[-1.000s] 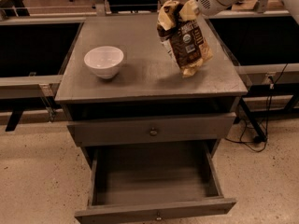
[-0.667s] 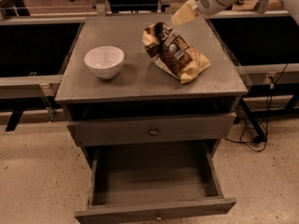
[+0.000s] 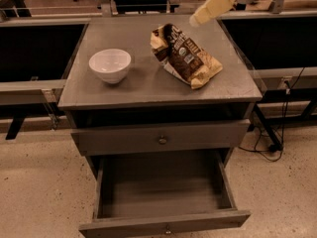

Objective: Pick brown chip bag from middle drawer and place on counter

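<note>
Brown chip bag (image 3: 185, 56) lying on counter (image 3: 133, 90), gripper (image 3: 199, 17) above, apart

One camera | high before the cabinet (image 3: 124, 142), angled down | mid-range, counter (image 3: 143, 86) to open drawer (image 3: 163, 185) | gripper (image 3: 207, 10) upper right, above counter

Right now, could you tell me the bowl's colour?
White bowl, camera view; gripper hovers over the counter, back right.

White lettering and round logos on the brown chip bag (image 3: 185, 56) on the counter (image 3: 133, 90), none I can read, my tool (image 3: 195, 20) up over the counter's far right.
</note>
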Controlling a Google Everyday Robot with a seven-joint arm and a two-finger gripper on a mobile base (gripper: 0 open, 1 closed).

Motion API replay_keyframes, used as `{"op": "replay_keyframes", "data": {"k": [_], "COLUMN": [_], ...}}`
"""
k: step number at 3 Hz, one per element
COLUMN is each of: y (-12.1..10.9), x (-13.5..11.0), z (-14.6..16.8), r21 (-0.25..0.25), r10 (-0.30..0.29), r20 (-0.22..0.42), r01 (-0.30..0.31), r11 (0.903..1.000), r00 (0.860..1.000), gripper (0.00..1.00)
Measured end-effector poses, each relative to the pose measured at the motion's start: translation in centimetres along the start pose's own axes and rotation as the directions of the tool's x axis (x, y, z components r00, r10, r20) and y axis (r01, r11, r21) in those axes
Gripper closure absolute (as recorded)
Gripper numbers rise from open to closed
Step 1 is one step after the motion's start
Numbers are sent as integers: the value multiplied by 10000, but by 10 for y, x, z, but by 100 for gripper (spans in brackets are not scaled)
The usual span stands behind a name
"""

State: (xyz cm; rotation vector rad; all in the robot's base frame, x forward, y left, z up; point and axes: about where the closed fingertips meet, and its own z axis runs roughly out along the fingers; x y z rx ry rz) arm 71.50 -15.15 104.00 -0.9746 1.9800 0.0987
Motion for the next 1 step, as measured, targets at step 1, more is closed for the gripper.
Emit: {"op": "replay_keyframes", "data": {"k": [1], "y": [-3], "x": [-8], "z": [-8], "r21": [28], "r10": [-369], "r20": [171], "r01": [369], "r11": [9993], "r00": [9992], "gripper": [0]}}
